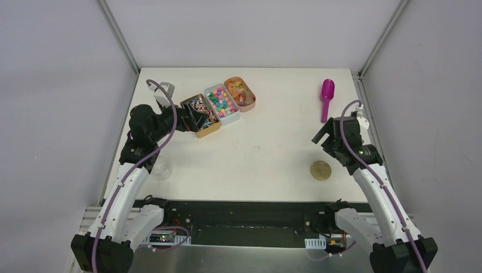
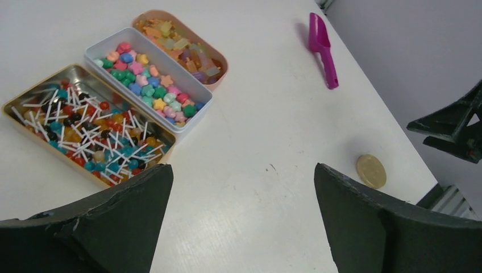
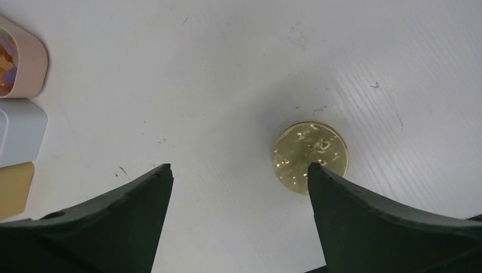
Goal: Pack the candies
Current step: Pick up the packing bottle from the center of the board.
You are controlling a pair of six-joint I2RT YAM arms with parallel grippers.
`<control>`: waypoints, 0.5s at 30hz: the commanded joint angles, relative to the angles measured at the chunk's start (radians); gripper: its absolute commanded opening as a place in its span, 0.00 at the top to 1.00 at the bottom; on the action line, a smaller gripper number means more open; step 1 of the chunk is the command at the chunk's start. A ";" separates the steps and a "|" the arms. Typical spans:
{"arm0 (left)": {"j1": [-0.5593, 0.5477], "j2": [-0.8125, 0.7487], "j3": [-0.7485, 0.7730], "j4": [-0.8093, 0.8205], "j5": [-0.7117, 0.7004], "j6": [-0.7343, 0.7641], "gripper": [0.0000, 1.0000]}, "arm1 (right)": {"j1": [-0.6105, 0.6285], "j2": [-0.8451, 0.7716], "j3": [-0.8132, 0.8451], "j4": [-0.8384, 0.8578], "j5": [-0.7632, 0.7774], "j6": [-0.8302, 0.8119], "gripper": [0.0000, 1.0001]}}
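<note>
With the left hand (image 2: pixel 241 187) spread wide and empty beside the gold tin (image 2: pixel 40 85), lower squarely onto the candies (image 2: pixel 91 133) at the desk's (image 2: pixel 273 170) far left, closing gently. Leave the right hand (image 3: pixel 239 182), equally open, above the gold disc (image 3: pixel 310 156).

Left gripper (image 2: pixel 243 170): jaws spread wide over the white table (image 2: pixel 267 102). Upper left, three open tins in a row:
- gold tin (image 2: pixel 40 86), ball lollipops (image 2: pixel 96 133) with white sticks
- white tin (image 2: pixel 198 115), star-shaped candies (image 2: pixel 150 91)
- pink tin (image 2: pixel 221 57), gummies (image 2: pixel 185 48)

Magenta scoop (image 2: pixel 321 48) lies well apart. Gold disc (image 2: pixel 370 170) sits at right.
</note>
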 commanded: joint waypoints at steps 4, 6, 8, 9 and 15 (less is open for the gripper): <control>-0.022 0.009 0.050 -0.141 -0.356 -0.062 0.01 | -0.002 0.074 -0.021 0.218 -0.195 -0.061 0.12; -0.022 0.019 0.069 -0.209 -0.491 -0.125 0.01 | -0.002 0.095 -0.019 0.236 -0.240 -0.071 0.12; -0.021 0.022 0.080 -0.285 -0.619 -0.189 0.01 | -0.002 0.101 -0.022 0.254 -0.289 -0.093 0.12; -0.020 0.021 0.082 -0.319 -0.670 -0.215 0.01 | -0.002 0.099 -0.026 0.262 -0.301 -0.099 0.12; -0.019 -0.025 0.043 -0.486 -0.907 -0.383 0.04 | -0.002 0.059 -0.053 0.281 -0.306 -0.125 0.12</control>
